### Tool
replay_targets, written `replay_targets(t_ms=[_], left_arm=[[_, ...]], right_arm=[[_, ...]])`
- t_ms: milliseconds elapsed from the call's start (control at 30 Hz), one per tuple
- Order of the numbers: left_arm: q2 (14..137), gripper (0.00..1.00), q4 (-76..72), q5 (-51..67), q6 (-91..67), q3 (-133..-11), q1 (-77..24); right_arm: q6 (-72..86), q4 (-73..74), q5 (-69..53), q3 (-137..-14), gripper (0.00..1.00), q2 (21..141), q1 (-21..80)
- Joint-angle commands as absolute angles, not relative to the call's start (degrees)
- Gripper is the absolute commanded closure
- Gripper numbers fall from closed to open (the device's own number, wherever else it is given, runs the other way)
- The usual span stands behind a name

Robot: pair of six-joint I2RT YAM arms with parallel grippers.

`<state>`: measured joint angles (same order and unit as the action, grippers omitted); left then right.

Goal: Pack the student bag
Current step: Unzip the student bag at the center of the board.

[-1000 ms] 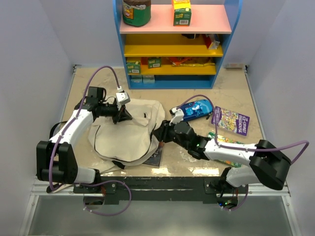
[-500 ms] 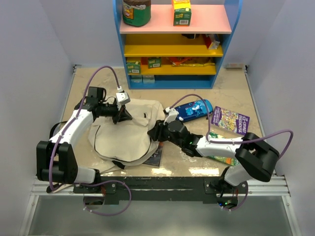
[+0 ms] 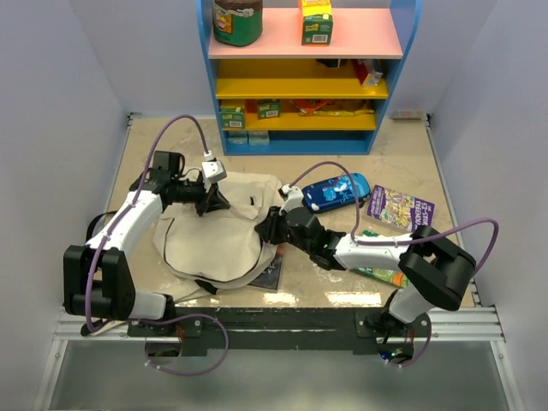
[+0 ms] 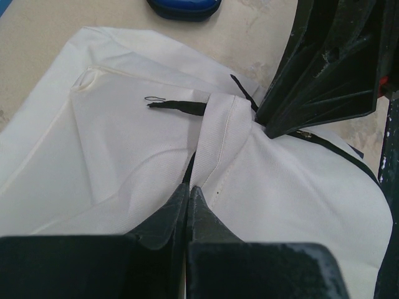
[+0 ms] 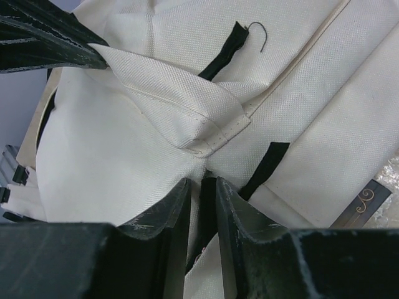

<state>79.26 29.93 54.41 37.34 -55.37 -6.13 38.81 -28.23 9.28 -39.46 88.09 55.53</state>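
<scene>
The student bag (image 3: pixel 214 235), a cream canvas backpack with black trim, lies flat on the table's left half. My left gripper (image 3: pixel 217 202) is shut on a fold of its top fabric; the left wrist view shows the closed tips (image 4: pixel 189 187) pinching cream cloth (image 4: pixel 124 149). My right gripper (image 3: pixel 268 229) is at the bag's right edge. In the right wrist view its jaws (image 5: pixel 202 184) are part open at cream fabric (image 5: pixel 124 156) and a black trim strip. The right wrist view shows the other gripper gripping the raised flap.
A blue pencil case (image 3: pixel 334 193) lies right of the bag, a purple book (image 3: pixel 401 208) beyond it. A green book (image 3: pixel 383 274) lies under my right arm. A dark booklet (image 3: pixel 272 276) pokes from under the bag. A blue shelf unit (image 3: pixel 300 128) stands at the back.
My right gripper has moved left from beside the pencil case to the bag's right edge and is closing on it. The left arm has not moved.
</scene>
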Motion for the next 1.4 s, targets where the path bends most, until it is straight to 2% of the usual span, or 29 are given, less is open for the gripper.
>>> replay_targets(t_ms=[0,33,233,400,700,1100,1367], left_arm=[[76.99,1.00,29.00,57.66,38.58,-55.28,-6.24],[76.91,1.00,28.92,57.66,38.58,-55.28,-6.24],[76.64,1.00,29.09,57.92,38.67,-55.20,-6.24],[76.38,1.00,29.09,58.01,38.58,-55.20,-6.24],[76.29,1.00,27.87,57.57,37.01,-55.20,-6.33],[76.73,1.00,17.41,50.72,27.08,-52.83,-6.42],[76.90,1.00,11.44,44.66,20.75,-51.16,-8.78]], right_arm=[[37.27,-28.83,9.58,-42.19,0.70,88.59,55.55],[37.27,-28.57,10.10,-42.19,0.67,88.77,55.55],[37.35,-27.86,10.81,-41.84,0.63,88.86,55.46],[37.97,-28.39,10.20,-41.92,0.67,89.38,55.46],[39.02,-30.14,9.58,-40.08,1.00,88.07,55.46],[39.29,-29.45,9.67,-36.04,1.00,79.81,55.81],[38.76,-28.04,10.19,-35.50,1.00,77.87,60.19]])
